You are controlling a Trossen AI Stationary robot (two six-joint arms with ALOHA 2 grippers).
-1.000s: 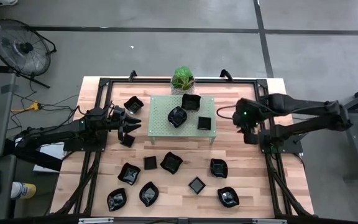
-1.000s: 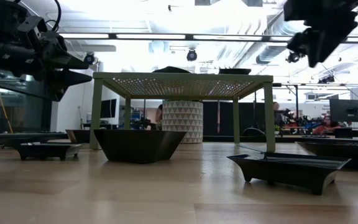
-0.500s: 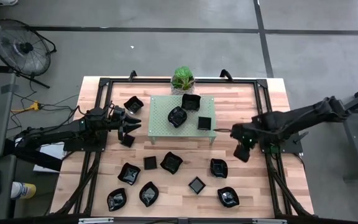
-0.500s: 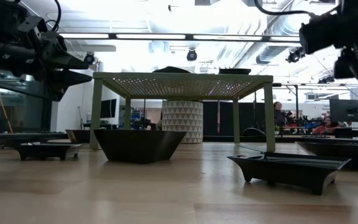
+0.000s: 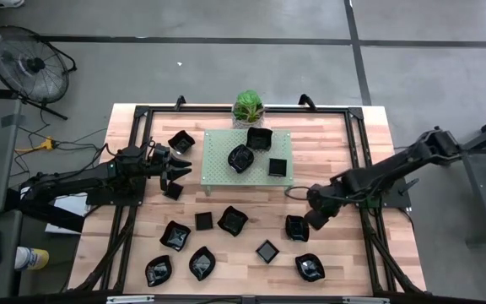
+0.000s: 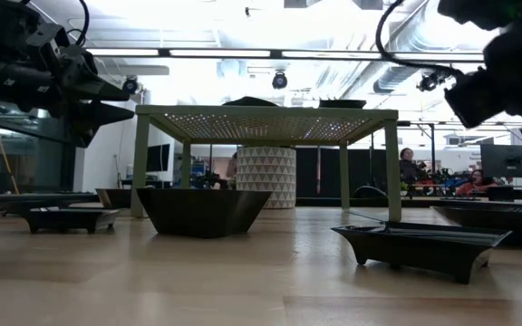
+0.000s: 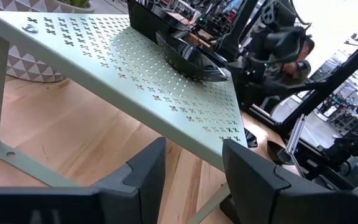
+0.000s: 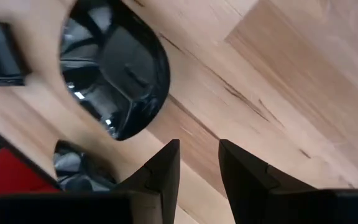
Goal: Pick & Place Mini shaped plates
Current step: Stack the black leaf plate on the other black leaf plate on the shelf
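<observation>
The right tool [image 5: 315,216], fingers parted and empty, hangs just beside a black mini plate [image 5: 296,227] on the bench [image 5: 344,262], in front of the green rack [image 5: 216,169]. I'd judge this the reach: next it must drop over that rim and close. The left tool [image 5: 180,165] waits parted beside the rack.

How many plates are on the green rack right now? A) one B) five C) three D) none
C: the high view shows three black plates on the rack: one at its far edge, a rounder one mid-rack, and a small square one.
</observation>
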